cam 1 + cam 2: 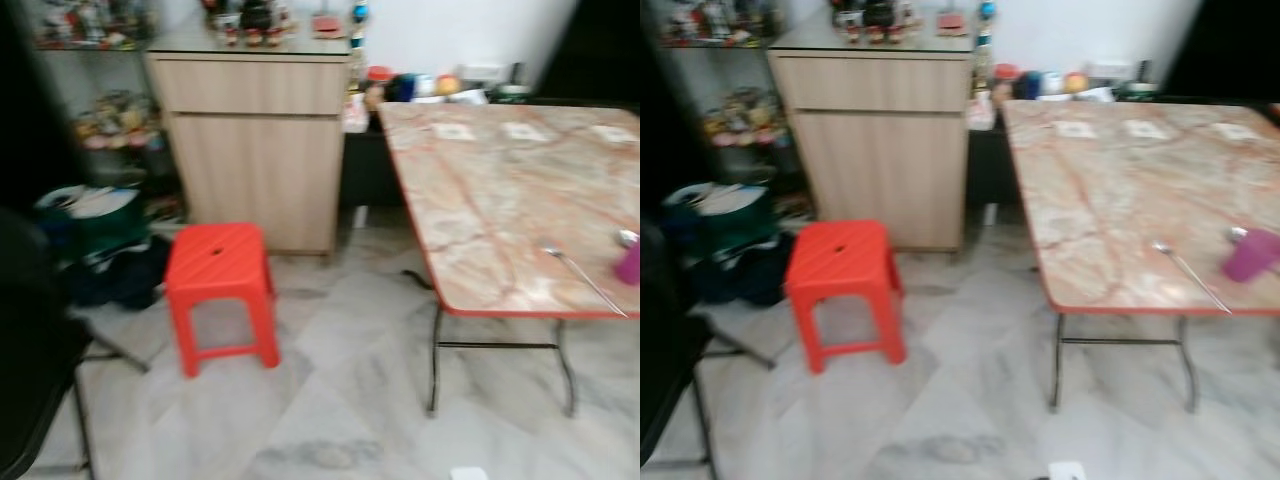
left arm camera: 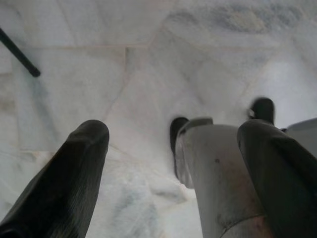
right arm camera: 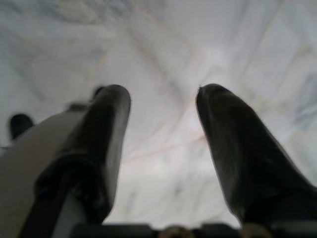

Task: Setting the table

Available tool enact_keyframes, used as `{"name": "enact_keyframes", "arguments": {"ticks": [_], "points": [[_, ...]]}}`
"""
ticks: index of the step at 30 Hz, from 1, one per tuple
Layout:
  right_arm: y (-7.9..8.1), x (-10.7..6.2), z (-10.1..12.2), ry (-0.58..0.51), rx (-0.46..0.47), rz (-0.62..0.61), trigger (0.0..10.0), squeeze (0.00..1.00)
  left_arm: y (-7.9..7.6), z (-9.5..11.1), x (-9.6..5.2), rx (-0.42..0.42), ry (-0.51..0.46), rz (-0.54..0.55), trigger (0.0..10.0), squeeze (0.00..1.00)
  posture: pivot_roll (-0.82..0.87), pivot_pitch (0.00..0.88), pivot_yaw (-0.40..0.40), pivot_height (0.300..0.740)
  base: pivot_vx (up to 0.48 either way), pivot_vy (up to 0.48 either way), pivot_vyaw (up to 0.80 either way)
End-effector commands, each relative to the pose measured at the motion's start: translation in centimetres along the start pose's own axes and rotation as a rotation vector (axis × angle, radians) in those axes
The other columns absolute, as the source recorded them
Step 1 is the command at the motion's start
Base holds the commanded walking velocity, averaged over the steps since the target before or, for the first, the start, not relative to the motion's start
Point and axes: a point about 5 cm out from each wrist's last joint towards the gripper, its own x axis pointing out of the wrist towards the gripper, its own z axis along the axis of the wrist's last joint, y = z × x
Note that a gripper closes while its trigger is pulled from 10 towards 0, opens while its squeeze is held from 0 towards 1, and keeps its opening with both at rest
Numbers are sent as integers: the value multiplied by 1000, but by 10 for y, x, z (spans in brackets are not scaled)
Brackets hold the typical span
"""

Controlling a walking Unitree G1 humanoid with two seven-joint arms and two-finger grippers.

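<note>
A folding table [image 1: 480, 190] with a pink marbled top and red rim stands at the right. Near its front edge lie a metal spoon [image 1: 1188, 268] and a purple cup [image 1: 1250, 255] on its side. Pale placemat-like cards [image 1: 452, 130] sit at the table's far side. My left gripper [image 2: 173, 139] hangs open over the marble floor, my right gripper showing between its fingers. My right gripper [image 3: 162, 106] also hangs open above the floor, holding nothing.
A red plastic stool [image 1: 220, 290] stands on the floor left of the table. Behind it is a wooden cabinet [image 1: 255, 150] with jars on top. Dark bags and a bin [image 1: 90, 235] lie at the left, and a black chair [image 1: 30, 370] sits at the near left.
</note>
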Motion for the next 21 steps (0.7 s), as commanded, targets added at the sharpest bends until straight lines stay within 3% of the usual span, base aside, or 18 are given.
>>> {"name": "enact_keyframes", "arguments": {"ticks": [1,7,21], "points": [[-8,4,34,-83,257,40,10000,0,7,63,15,138,-60,-103,10000,0,58,106,-7,740,0,0,0],[-9,4,35,-88,254,43,10000,0,6,62,14,170,-64,-104,10000,0,61,97,-8,740,0,0,0],[-9,3,34,-95,258,44,10000,0,5,58,14,165,-53,-109,10000,0,59,76,-6,740,0,-453,0]]}}
